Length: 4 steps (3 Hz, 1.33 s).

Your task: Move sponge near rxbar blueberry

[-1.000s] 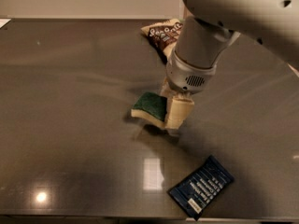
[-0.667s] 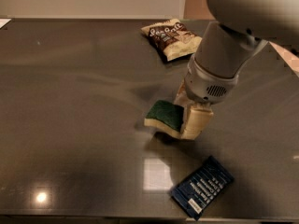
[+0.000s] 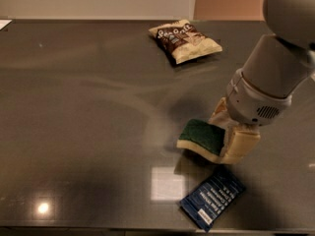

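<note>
We have the sponge [image 3: 199, 135] by its right end in our opening end effector [image 3: 225, 140], seemingly just off the surface [image 3: 74, 107]. The rxbar blueberry [image 3: 212, 198] lies just beside it toward the near edge, long axis diagonal. The snack bag [image 3: 184, 39] sits well apart, and nothing stands between

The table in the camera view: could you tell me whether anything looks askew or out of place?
Nothing spilled or damaged. The sponge sits tilted in the gripper, which is starting to open, close to the rxbar blueberry, which lies diagonally near the front edge of the table.
</note>
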{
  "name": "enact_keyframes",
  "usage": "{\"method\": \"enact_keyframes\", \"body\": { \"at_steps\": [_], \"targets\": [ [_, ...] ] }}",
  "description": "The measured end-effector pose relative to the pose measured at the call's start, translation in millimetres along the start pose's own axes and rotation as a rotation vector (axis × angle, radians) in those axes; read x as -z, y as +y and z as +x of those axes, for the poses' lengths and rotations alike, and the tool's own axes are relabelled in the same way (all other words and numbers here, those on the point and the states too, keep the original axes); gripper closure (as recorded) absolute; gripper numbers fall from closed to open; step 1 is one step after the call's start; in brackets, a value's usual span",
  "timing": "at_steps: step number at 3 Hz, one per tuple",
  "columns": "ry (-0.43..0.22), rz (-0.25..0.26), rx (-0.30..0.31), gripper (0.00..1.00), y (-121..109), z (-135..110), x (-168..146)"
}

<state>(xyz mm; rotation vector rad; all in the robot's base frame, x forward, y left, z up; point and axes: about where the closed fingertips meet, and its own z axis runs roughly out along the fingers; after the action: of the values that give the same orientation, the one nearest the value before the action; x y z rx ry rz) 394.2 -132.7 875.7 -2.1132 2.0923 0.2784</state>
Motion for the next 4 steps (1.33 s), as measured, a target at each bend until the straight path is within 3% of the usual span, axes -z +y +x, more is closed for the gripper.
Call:
{"method": "enact_keyframes", "body": {
  "at_steps": [3,4],
  "targets": [
    [0.027,-0.009,-0.036,0.13,23,38,-1],
    [0.027,-0.014,-0.037,0.00,24,42,-3]
  ]
}}
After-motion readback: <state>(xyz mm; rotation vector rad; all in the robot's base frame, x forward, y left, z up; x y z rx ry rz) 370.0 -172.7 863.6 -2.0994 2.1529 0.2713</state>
